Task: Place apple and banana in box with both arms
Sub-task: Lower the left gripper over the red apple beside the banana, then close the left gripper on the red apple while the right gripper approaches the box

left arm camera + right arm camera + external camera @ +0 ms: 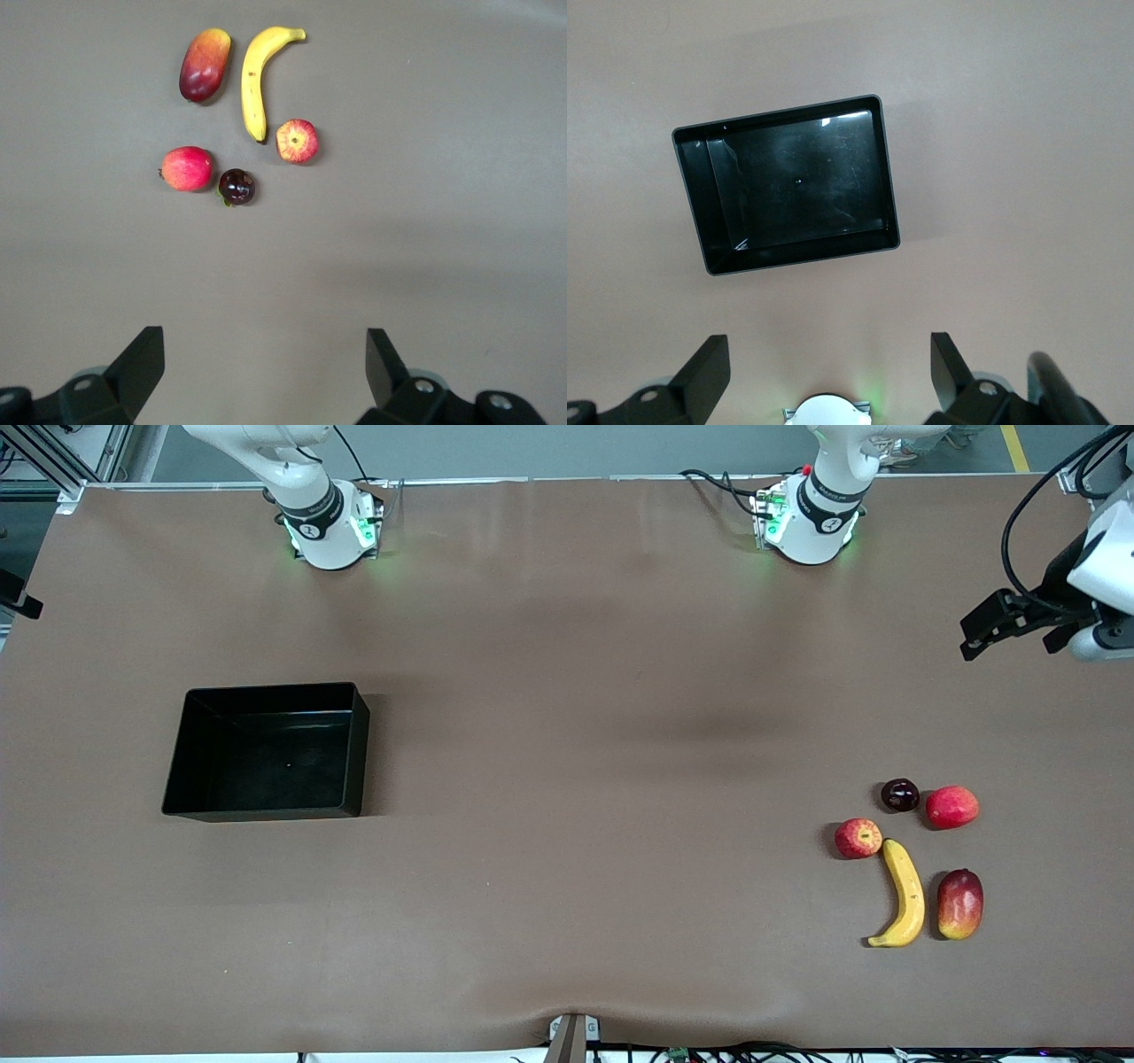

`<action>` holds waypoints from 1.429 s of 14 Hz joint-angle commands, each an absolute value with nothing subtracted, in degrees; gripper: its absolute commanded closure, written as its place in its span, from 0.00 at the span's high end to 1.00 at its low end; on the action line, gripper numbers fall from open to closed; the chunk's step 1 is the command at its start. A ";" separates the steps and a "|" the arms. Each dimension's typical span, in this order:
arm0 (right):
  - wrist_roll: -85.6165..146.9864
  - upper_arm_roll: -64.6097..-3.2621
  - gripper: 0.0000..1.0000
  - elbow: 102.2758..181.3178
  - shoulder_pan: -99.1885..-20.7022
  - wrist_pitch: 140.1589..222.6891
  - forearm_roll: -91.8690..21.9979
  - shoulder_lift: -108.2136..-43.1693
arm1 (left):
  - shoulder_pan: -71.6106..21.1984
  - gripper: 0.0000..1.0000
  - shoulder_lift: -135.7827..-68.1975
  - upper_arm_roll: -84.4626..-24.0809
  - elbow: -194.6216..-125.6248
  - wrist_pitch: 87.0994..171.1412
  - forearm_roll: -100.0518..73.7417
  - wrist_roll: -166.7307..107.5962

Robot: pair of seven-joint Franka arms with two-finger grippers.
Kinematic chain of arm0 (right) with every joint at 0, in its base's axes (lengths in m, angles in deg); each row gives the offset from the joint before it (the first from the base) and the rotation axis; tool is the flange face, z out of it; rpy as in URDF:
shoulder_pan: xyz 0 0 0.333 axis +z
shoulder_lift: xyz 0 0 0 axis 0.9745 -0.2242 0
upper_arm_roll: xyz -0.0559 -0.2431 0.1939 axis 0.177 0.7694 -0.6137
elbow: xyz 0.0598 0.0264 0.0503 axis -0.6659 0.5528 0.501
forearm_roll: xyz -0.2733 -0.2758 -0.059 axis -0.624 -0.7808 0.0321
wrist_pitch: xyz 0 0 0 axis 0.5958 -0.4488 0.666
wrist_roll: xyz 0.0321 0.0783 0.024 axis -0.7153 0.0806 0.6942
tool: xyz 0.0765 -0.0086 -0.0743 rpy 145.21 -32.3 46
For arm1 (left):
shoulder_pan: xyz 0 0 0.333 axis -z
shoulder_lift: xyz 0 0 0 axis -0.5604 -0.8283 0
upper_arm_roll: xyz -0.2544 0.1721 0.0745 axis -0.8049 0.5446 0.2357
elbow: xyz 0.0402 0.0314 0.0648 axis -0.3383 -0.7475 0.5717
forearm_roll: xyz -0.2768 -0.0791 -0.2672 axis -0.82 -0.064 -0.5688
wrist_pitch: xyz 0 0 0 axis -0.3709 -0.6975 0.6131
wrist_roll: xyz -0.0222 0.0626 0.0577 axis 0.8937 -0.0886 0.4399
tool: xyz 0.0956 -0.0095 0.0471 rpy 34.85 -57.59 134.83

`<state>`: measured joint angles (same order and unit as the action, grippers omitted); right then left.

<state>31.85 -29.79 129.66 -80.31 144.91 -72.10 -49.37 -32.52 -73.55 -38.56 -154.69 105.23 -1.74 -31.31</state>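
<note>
Lying close to the banana (904,895), the apple (858,838) risked rolling if the open left gripper (264,365) nudged either; the open right gripper (829,365) waited above the box (709,212).

Streaked apple (858,838) near banana (903,895) (curved, yellow), black box (270,751) well apart

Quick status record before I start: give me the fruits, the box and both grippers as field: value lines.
apple: small streaky red apple, just beside the banana's upper tip
banana: long curved yellow banana, on the table beside a red-yellow mango
other fruit: plain red round fruit and dark purple round fruit, farther from the front camera
box: shallow glossy black plastic box, empty, toward the right arm's end
left gripper: open, empty, raised over the table's end
right gripper: open, empty, above the box area
</note>
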 commanded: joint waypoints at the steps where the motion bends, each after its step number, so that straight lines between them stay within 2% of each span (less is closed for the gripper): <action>1: 32.68 -30.42 1.00 128.64 -81.35 144.20 -71.87 -49.85 | -32.59 1.00 -79.86 -38.32 -151.73 106.25 -2.14 -30.50; 11: 32.60 -30.42 1.00 128.38 -81.44 144.46 -71.08 -50.82 | -32.94 1.00 -101.40 -38.14 -152.61 129.53 -1.61 -30.50; 14: 32.60 -30.33 1.00 128.12 -81.44 144.55 -71.08 -51.96 | -35.13 1.00 -108.60 -38.32 -152.61 139.54 -1.96 -31.37; 18: 32.77 -30.33 1.00 128.12 -81.44 144.47 -71.17 -55.82 | -36.19 1.00 -113.27 -38.32 -152.43 144.14 -2.58 -38.56; 20: 33.56 -30.33 1.00 128.56 -84.14 144.47 -71.17 -57.05 | -35.58 1.00 -114.25 -38.32 -152.43 144.23 -2.58 -43.13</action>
<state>31.88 -29.78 129.64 -80.72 145.02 -71.89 -55.24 -36.12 -113.55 -38.20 -153.57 144.26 -1.76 -39.21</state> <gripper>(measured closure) 0.000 0.000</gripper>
